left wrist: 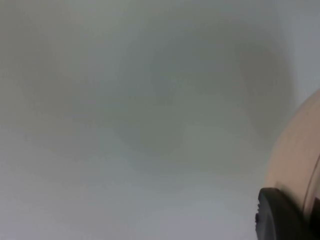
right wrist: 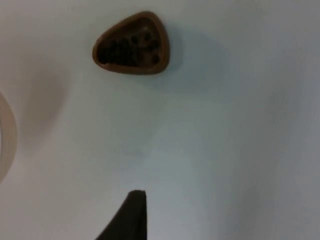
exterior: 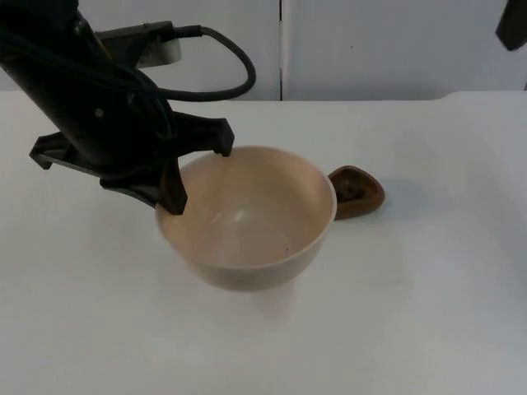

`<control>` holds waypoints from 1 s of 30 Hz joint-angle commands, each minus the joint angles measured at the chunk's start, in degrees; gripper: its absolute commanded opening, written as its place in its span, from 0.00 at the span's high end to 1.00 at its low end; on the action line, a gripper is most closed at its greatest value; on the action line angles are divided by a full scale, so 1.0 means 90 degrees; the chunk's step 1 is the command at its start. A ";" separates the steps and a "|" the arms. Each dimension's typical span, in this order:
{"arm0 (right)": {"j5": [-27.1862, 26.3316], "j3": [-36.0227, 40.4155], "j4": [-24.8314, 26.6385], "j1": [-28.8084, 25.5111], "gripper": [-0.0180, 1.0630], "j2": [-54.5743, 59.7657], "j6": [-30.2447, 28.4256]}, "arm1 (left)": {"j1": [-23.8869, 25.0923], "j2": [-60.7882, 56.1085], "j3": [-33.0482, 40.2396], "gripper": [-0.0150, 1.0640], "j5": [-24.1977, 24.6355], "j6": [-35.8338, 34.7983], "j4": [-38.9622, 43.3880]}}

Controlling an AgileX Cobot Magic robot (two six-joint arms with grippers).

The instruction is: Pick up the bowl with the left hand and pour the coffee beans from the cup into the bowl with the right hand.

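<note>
A large cream bowl (exterior: 247, 218) hangs a little above the white table, and its shadow falls on the surface below. My left gripper (exterior: 171, 202) is shut on the bowl's left rim; its outer wall (left wrist: 295, 150) shows beside one black fingertip (left wrist: 277, 215). A small brown cup (exterior: 356, 191) with dark coffee beans inside stands upright on the table just right of the bowl. My right gripper (right wrist: 131, 217) is high over the table, some way short of the cup (right wrist: 132, 44) and holding nothing, while the right arm (exterior: 514, 23) moves at the back right.
The white table (exterior: 428, 313) stretches out to the front and right. The grey partition wall (exterior: 370, 49) closes off the back. An edge of the bowl (right wrist: 6, 135) shows in the right wrist view.
</note>
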 commanded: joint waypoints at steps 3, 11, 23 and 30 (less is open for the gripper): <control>0.0323 -0.0690 -0.0059 0.0163 0.01 0.0673 -0.0035 | 0.0008 -0.0072 0.0016 0.99 -0.0108 -0.0048 -0.0097; 0.0506 -0.1465 -0.0076 0.0229 0.01 0.1612 -0.0035 | 0.0008 -0.0072 0.0016 0.99 -0.0107 -0.0048 -0.0083; 0.0109 -0.1465 -0.0335 0.0229 0.01 0.2138 -0.0009 | 0.0008 -0.0072 0.0016 0.99 -0.0107 -0.0048 -0.0083; -0.0264 -0.1465 -0.0452 0.0350 0.01 0.2520 0.0116 | 0.0008 -0.0072 0.0016 0.99 -0.0107 -0.0048 -0.0083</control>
